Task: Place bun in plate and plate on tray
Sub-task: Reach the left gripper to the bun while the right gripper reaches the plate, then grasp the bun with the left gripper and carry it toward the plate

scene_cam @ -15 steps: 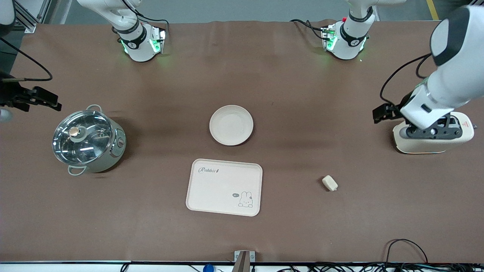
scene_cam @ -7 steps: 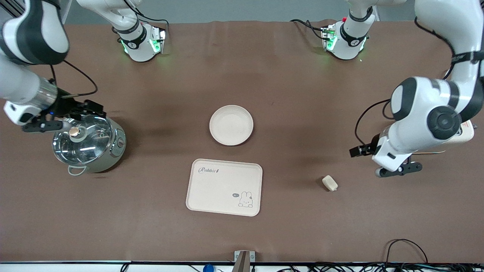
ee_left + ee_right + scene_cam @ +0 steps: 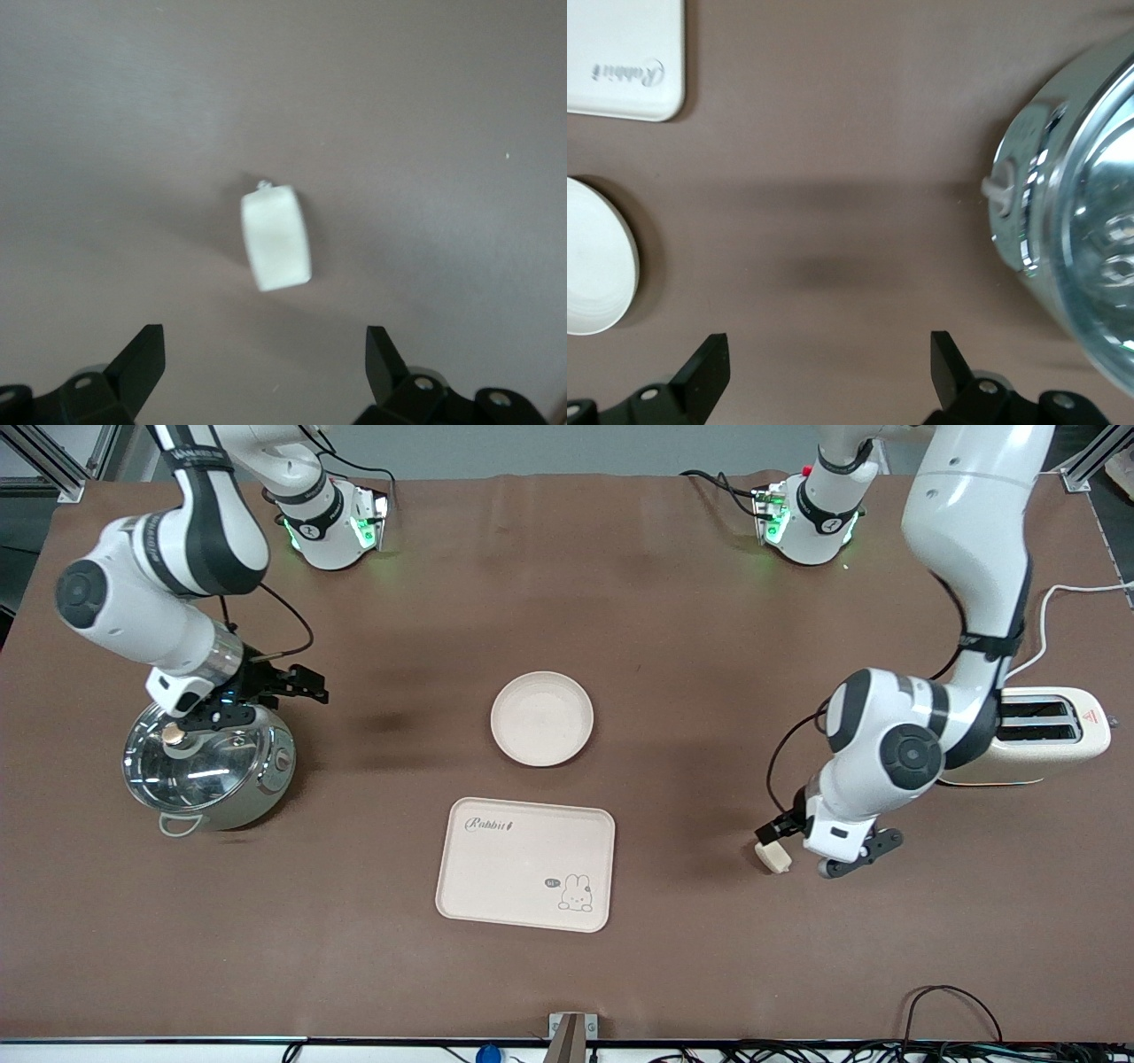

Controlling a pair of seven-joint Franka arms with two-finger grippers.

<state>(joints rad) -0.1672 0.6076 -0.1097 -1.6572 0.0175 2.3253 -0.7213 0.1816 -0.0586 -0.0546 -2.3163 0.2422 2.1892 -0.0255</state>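
Observation:
The bun (image 3: 772, 856) lies on the brown table, toward the left arm's end from the tray (image 3: 526, 864). The round plate (image 3: 541, 718) sits empty, farther from the front camera than the tray. My left gripper (image 3: 856, 854) is open and empty, over the table right beside the bun. In the left wrist view the bun (image 3: 276, 237) lies ahead of my left gripper (image 3: 266, 372), between the lines of its fingers. My right gripper (image 3: 227, 716) is open and empty over the table beside the steel pot (image 3: 208, 766).
A cream toaster (image 3: 1045, 737) stands near the left arm's end of the table. The right wrist view shows the pot (image 3: 1081, 230), the plate's edge (image 3: 594, 266), a tray corner (image 3: 620, 62) and my right gripper (image 3: 830, 372).
My left arm swung down from over the toaster to beside the bun. My right arm came in from the table's end to beside the pot. Bun, plate and tray have not moved.

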